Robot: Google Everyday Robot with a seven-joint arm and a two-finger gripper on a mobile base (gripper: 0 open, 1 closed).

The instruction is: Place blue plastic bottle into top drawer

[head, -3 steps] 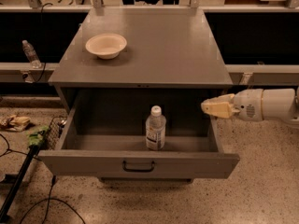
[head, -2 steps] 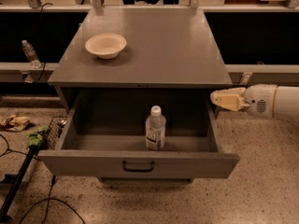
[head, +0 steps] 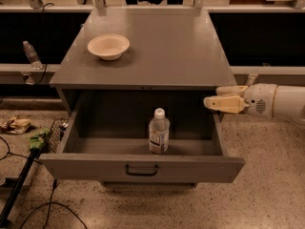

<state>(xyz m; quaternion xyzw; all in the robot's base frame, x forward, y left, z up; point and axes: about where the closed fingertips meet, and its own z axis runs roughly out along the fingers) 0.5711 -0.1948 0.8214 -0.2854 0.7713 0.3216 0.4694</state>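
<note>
The blue plastic bottle (head: 158, 133) is clear with a white cap and a printed label. It stands upright inside the open top drawer (head: 143, 166), near the middle of the drawer floor and close to the front panel. My gripper (head: 215, 99) is at the right, just above and outside the drawer's right wall, level with the cabinet top's edge. It is open, empty and well apart from the bottle.
A white bowl (head: 108, 46) sits on the grey cabinet top (head: 157, 51) at the back left. A small clear bottle (head: 32, 55) stands on a ledge at far left. Cables, a green item (head: 35, 140) and a black pole (head: 16, 190) lie on the floor at left.
My gripper has shifted slightly upward beside the drawer's right wall, first back to the right, then left again. The bottle has not moved.
</note>
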